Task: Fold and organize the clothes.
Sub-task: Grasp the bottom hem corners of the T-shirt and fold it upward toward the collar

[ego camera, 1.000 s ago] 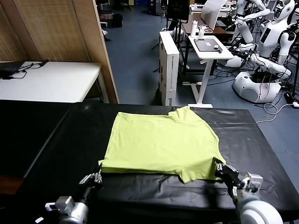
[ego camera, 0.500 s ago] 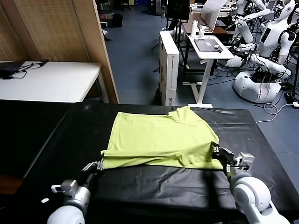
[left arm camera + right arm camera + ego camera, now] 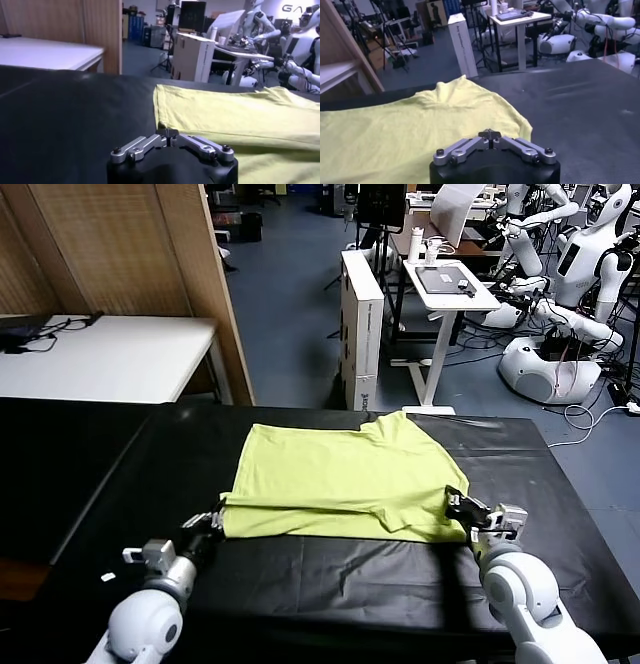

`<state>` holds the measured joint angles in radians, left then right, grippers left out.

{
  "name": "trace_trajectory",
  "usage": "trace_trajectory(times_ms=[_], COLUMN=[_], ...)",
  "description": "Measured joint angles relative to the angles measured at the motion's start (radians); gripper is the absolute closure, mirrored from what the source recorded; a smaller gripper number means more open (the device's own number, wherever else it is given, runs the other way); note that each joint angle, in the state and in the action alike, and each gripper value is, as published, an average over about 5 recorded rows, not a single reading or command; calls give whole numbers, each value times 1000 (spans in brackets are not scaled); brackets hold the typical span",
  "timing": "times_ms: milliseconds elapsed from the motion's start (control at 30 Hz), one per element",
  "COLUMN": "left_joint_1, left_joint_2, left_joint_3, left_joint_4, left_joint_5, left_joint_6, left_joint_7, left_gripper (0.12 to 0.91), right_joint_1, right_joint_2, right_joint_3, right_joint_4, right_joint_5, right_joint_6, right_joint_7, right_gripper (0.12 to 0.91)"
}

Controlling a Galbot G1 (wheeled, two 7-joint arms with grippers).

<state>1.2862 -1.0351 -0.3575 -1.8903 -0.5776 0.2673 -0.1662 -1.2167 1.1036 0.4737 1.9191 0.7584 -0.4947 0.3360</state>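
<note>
Lime T-shirt [image 3: 340, 479] lies flat mid tabletop [image 3: 120, 474], near edge doubled over on itself, neck end toward the right side. Left hand [image 3: 212, 522] at the shirt's near-left corner, fingers together and clamped on the shirt's folded edge. Right hand [image 3: 458, 506] at the shirt's near-right corner, fingers together, clamped on the shirt edge there. Both wrist views show fingertips shut with shirt fabric right in front; the actual pinch point is hidden behind the fingers.

Handling judgement: thin, soft, light fabric, no stiffness, so it drapes and sags between the two hands and will wrinkle or slide if dragged over the black tabletop. Nothing fragile. Best hold is at corners or hem edges, both corners together so the fold line stays straight. Thin cloth could slip out of a shallow pinch.
</note>
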Motion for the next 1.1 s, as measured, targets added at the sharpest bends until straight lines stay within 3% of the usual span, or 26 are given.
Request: trace_trajectory(times_ms=[100, 200, 467, 567, 767, 1100], left_joint_1=[-12, -15, 4, 17, 75, 210], left_joint_2=[2, 2, 4, -2, -26, -85], left_joint_3=[5, 7, -3, -10, -31, -41], left_joint_4=[6, 6, -17, -28, -77, -157], left_joint_5=[1, 3, 7, 14, -7, 44], left_joint_6=[0, 1, 8, 10, 42, 48], left_joint_7=[0, -3, -9, -10, -32, -28], left_gripper=[860, 731, 263, 150, 124, 123], right_joint_1=[-4, -11, -52, -84, -199, -343], right_joint_2=[1, -3, -29, -45, -102, -148], right_joint_3=[6, 13, 32, 48, 103, 172], right_joint_4=[3, 13, 57, 87, 171, 221], right_joint_5=[0, -2, -11, -11, -7, -25], right_joint_6=[-2, -6, -24, -33, -45, -54], right_joint_7=[-13, -31, -56, -59, -71, -129], right_gripper=[874, 767, 297, 162, 119, 118])
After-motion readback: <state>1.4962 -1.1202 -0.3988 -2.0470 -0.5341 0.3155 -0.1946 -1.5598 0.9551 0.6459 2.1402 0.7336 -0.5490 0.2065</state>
